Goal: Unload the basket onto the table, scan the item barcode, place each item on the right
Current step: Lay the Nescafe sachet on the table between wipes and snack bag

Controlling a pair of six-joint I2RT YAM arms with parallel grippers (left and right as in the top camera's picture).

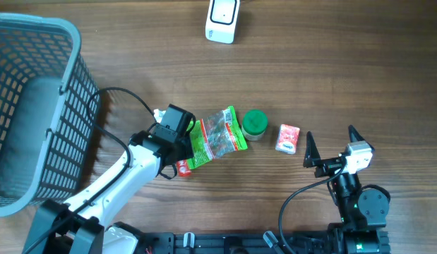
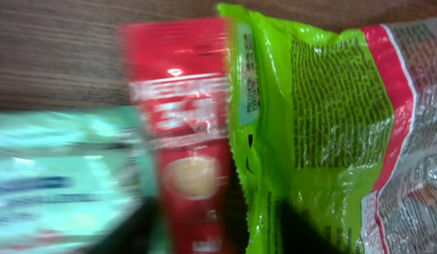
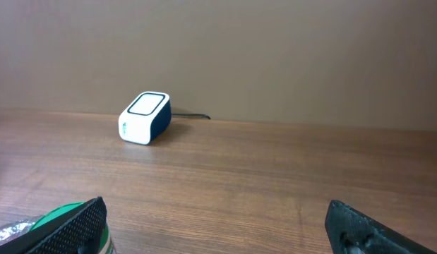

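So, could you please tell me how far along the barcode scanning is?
Nothing looks scanned yet: the white box-shaped scanner stands alone, far from every item. In hand: the left gripper sits at the crinkly green plastic snack bag, grip unclear. Left: opening down at the green bag and red sachet.

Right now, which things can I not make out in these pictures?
- Left wrist: print on the green packet and red sachet is blurred, so no barcode is readable.
- Overhead: the left gripper covers its own fingers, so its grip is unclear.
- Right wrist: the green lid is cut off by the bottom edge.
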